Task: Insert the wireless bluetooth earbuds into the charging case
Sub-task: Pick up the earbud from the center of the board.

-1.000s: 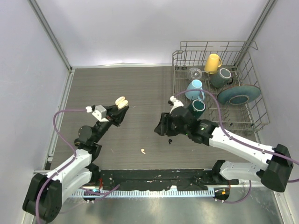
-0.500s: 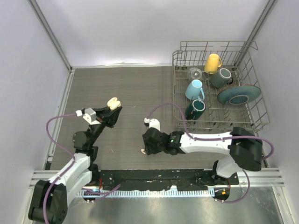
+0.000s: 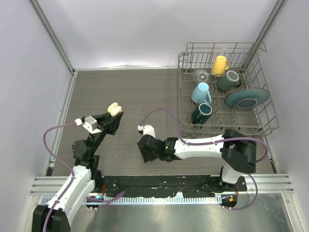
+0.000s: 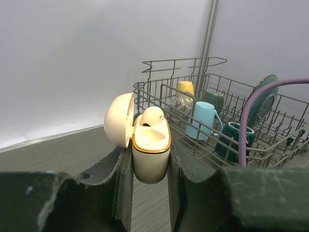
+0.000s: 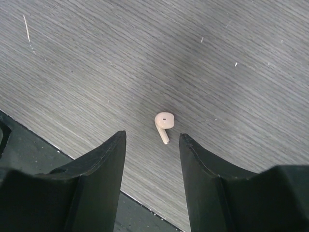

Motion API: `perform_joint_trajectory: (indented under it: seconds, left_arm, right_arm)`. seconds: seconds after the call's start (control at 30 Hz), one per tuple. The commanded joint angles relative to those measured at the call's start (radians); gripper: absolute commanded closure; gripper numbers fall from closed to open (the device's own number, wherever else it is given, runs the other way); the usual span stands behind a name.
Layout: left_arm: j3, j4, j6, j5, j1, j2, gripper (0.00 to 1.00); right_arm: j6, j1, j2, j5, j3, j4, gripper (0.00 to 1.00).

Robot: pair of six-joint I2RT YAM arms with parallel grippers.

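While left gripper (image 4: 149, 166) clamps the open cream plastic charging case (image 4: 150, 153), right gripper (image 5: 152, 137) gapes empty above a cream-white stemmed plastic earbud (image 5: 164, 124); seemingly light, slick. Pinch its bulb.

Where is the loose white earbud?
In the right wrist view, the earbud lies on the table, framed between the fingers of the open right gripper, near the table's front edge.
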Motion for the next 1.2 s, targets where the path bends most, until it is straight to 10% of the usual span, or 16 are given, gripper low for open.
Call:
perform_joint_trajectory:
  seconds: [0.0, 1.17]
  left_arm:
    - [-0.001, 0.019, 0.015, 0.001, 0.006, 0.015, 1.00]
    - [0.005, 0.042, 0.008, 0.004, 0.006, 0.052, 1.00]
  right_arm:
    - [-0.039, 0.002, 0.037, 0.042, 0.065, 0.010, 0.49]
    - [-0.041, -0.001, 0.162, 0.082, 0.140, -0.099, 0.71]
